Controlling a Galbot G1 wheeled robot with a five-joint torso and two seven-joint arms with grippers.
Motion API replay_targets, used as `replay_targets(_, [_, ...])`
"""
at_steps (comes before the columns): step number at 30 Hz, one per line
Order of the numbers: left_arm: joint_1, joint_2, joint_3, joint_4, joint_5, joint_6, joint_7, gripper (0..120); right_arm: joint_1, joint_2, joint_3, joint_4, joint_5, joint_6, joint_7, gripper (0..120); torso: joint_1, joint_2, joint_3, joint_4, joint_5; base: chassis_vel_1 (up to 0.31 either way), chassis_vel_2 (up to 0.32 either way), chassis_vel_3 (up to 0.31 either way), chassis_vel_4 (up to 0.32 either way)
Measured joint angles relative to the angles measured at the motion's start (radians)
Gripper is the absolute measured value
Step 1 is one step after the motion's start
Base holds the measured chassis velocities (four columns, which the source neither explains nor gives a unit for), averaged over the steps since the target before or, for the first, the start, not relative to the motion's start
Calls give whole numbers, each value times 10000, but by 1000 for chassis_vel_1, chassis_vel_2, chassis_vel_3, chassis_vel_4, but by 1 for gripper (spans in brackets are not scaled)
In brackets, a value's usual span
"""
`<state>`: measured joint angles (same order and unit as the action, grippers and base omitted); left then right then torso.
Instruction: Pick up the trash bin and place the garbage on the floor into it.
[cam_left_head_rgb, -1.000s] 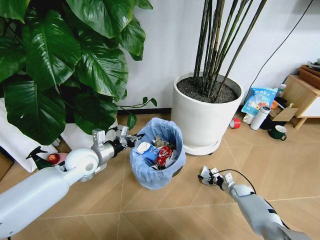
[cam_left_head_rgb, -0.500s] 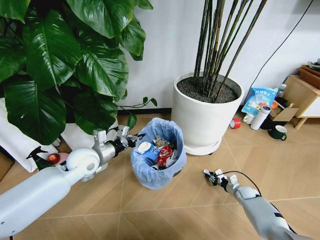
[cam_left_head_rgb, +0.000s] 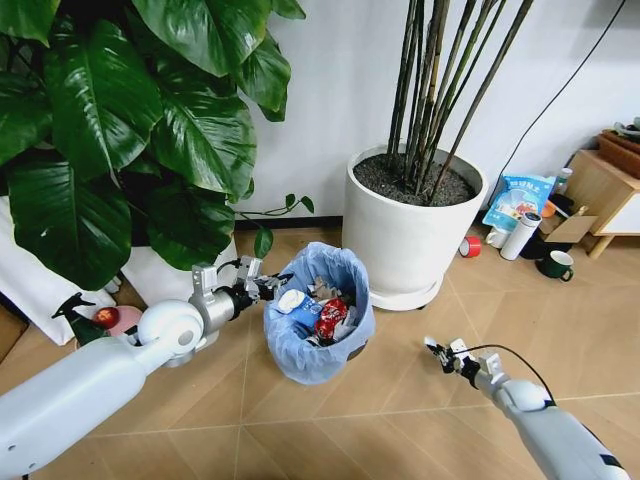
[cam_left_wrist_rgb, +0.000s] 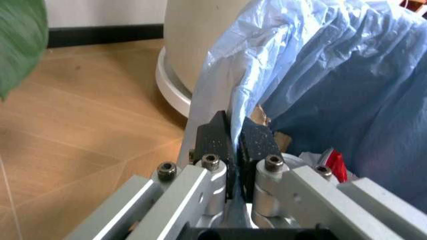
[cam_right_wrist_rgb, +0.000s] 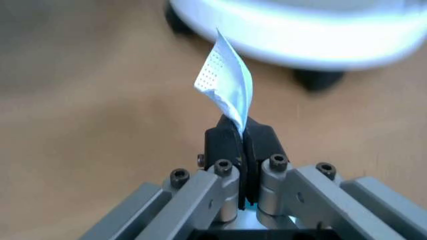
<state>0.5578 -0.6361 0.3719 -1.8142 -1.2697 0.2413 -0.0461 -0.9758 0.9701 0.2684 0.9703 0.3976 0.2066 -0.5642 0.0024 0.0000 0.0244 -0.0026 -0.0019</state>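
Note:
The trash bin (cam_left_head_rgb: 300, 356), lined with a crinkly light blue bag (cam_left_wrist_rgb: 333, 75), hangs from my left gripper above the wooden floor between the two plants. Garbage lies inside it: a red packet (cam_left_head_rgb: 330, 316) and a blue-and-white wrapper (cam_left_head_rgb: 297, 305). My left gripper (cam_left_head_rgb: 268, 287) is shut on the bag's rim on the bin's left side; in the left wrist view the black pads (cam_left_wrist_rgb: 215, 137) pinch the plastic. My right gripper (cam_left_head_rgb: 437, 352) hovers low over the floor to the right of the bin, shut on a scrap of white paper (cam_right_wrist_rgb: 227, 82) that sticks up from its fingers (cam_right_wrist_rgb: 223, 142).
A large white pot (cam_left_head_rgb: 405, 240) of bamboo-like stems stands just behind the bin and close to my right gripper (cam_right_wrist_rgb: 240, 131). A big leafy plant (cam_left_head_rgb: 120, 130) fills the left. A tumbler (cam_left_head_rgb: 520, 235), a green mug (cam_left_head_rgb: 556, 264), a snack bag (cam_left_head_rgb: 520, 198) and wooden furniture (cam_left_head_rgb: 600, 185) sit far right.
My right arm has closed its gripper on the paper scrap and lifted it a little off the floor. The bin and my left gripper have shifted slightly rightward.

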Motion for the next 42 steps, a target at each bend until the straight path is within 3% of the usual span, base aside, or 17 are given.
replay_targets(10, [-182, -304, 765, 619, 256, -30, 35, 0, -621, -871, 746, 3024, 2855, 1238, -2531, 0, 0, 0, 0, -1, 0, 0, 0, 0, 0])
replay_targets(17, [-676, -554, 1398, 982, 248, -37, 54, 0, -577, -1040, 789, 4682, 4853, 1315, -3589, 0, 0, 0, 1, 0, 0, 0, 0, 0, 0])
replay_targets(23, [-1495, -737, 2298, 1137, 183, -36, 118, 0, -60, -1117, 221, 5889, 6164, 761, -4158, 0, 0, 0, 1, 0, -2, 0, 0, 0, 0])
replay_targets(32, [-2075, -1000, 2903, 1210, 93, -26, 110, 0, 762, -1407, -1564, 6804, 6419, 310, -3859, 0, 0, 0, 1, 0, -1, 0, 0, 0, 0])
replay_targets(42, [-2226, -1094, 3051, 1211, 80, -15, 89, 0, 1725, -1693, -3175, 6500, 5709, 188, -3378, 0, 0, 0, 1, 0, -1, 0, 0, 0, 0])
